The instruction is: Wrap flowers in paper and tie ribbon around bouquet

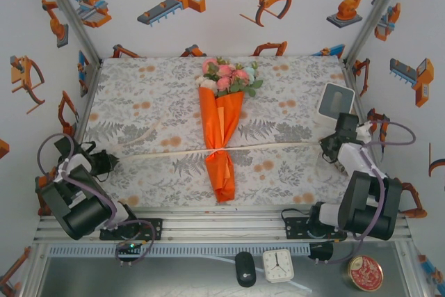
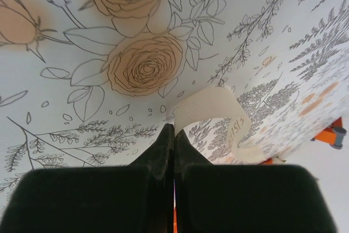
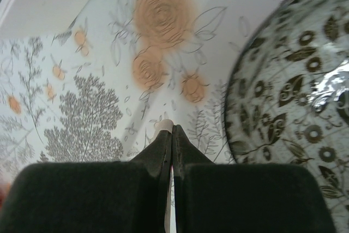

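Top external view had the left fingers (image 1: 104, 163) at the left edge of the counter (image 1: 139, 113), and the left wrist view showed them pinched shut on one end of the ribbon (image 1: 160, 154), its floppy satin tail curling just past the tips. The cream band ran taut across the printed cloth to the bouquet (image 1: 222, 130). That lay mid-counter, blooms pointing away from the arms, and the ribbon cinched the crisp orange paper cone at its narrow waist. It went on to the right fingers (image 1: 333, 147), clamped shut on the other end. Wrapping looked done, and the step in hand seemed to be drawing the tie tight, though a knot there was too small to tell. The next move probably called for crossing the ends again under even tension, so the thin paper would not crumple.
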Robot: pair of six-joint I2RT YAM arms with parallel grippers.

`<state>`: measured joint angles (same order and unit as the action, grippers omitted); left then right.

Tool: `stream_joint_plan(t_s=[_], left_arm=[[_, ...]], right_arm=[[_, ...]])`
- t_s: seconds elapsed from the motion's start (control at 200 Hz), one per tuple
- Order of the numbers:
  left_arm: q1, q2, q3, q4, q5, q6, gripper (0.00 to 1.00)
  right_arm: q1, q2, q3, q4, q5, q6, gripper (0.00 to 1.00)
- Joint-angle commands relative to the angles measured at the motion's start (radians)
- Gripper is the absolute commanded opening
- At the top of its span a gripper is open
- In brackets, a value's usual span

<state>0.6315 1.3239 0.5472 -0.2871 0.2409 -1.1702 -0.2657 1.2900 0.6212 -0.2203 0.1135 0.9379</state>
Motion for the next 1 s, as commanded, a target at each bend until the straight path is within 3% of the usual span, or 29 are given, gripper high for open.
stream_joint_plan(t_s=[0.0,0.12,0.15,0.2,0.225,0.265,0.355,0.431,0.501,0.576,0.656,0.771,0.821,0.991], left_arm=[[0.058,0.001,0.024,0.066,-0.026,0.004,0.0],[0.057,-0.013,0.032,0.107,0.02,0.024,0.01],[0.046,-0.023,0.036,0.135,0.048,0.04,0.08],[0.001,-0.055,0.058,0.145,0.087,0.078,0.27],[-0.034,-0.079,0.077,0.136,0.094,0.108,0.38],[-0.099,-0.128,0.116,0.1,0.092,0.172,0.52],[-0.3,-0.243,0.205,-0.014,0.001,0.349,0.68],[-0.485,-0.312,0.248,-0.045,-0.036,0.518,0.69],[-0.656,-0.34,0.265,-0.038,-0.026,0.665,0.69],[-0.827,-0.337,0.278,-0.016,0.011,0.845,0.69],[-0.983,-0.307,0.314,-0.037,0.024,1.073,0.7],[-1.123,-0.243,0.388,-0.152,-0.053,1.337,0.73],[-1.158,-0.213,0.425,-0.213,-0.098,1.413,0.75],[-1.184,-0.192,0.463,-0.324,-0.096,1.57,0.85]], right_arm=[[-0.05,-0.031,0.0,0.02,0.066,0.068,0.0],[-0.049,-0.06,-0.02,0.099,-0.031,0.049,0.0],[-0.047,-0.07,-0.033,0.152,-0.092,0.026,0.0],[-0.036,-0.085,-0.044,0.223,-0.194,-0.007,0.0],[-0.028,-0.095,-0.042,0.244,-0.245,-0.031,0.07],[-0.007,-0.125,-0.025,0.227,-0.298,-0.075,0.3],[0.043,-0.222,0.009,0.135,-0.295,-0.153,0.54],[0.155,-0.312,0.015,0.111,-0.236,-0.274,0.62],[0.369,-0.343,0.016,0.133,-0.186,-0.466,0.73],[0.548,-0.32,0.012,0.161,-0.235,-0.645,0.73],[0.65,-0.232,0.024,0.166,-0.348,-0.819,0.7],[0.779,-0.073,0.109,0.01,-0.285,-1.192,0.72],[0.794,-0.004,0.153,-0.051,-0.32,-1.311,0.73],[0.834,0.239,0.35,-0.19,-0.413,-1.444,0.74]])
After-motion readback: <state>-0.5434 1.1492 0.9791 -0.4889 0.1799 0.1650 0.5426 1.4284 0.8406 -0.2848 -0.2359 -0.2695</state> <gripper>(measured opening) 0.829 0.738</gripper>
